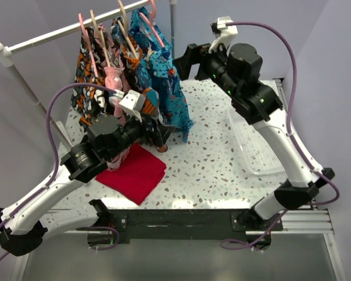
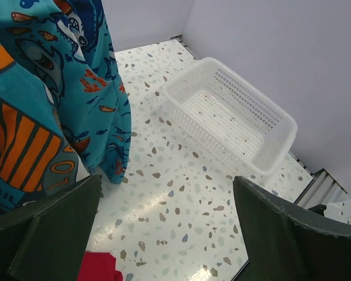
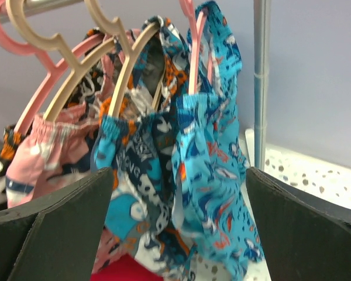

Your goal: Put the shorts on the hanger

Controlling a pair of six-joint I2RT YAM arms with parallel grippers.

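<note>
We are recording the shorts (image 3: 210, 152) as hanging from the hanger (image 3: 193, 58). Their elastic waistband is gathered over its pink bar, and the hanger is hooked on the rail (image 1: 41, 36) at its right end, beside the upright post (image 3: 262, 70). Pale wooden hangers (image 3: 128, 76) carrying other printed garments are crowding the same rail just to the left. The right end effector (image 3: 178, 175) is facing the shorts from close range with its fingers spread wide and holding nothing. We cannot tell whether either finger is touching the fabric. The left end effector (image 2: 167, 187) is sitting low under the rail, likewise spread and empty, beside the hanging hems. A red cloth (image 1: 134, 172) is lying flat on the tabletop (image 1: 210, 170) below and in front of the rail, and a white basket (image 2: 228, 117) is standing well apart from the rail to the right. We are judging the hanging step as essentially done and the release or check stage as the one in hand. The next move is calling for both arms to back away from the rail without snagging the shorts' loose legs or nudging the hanger off its hook.
</note>
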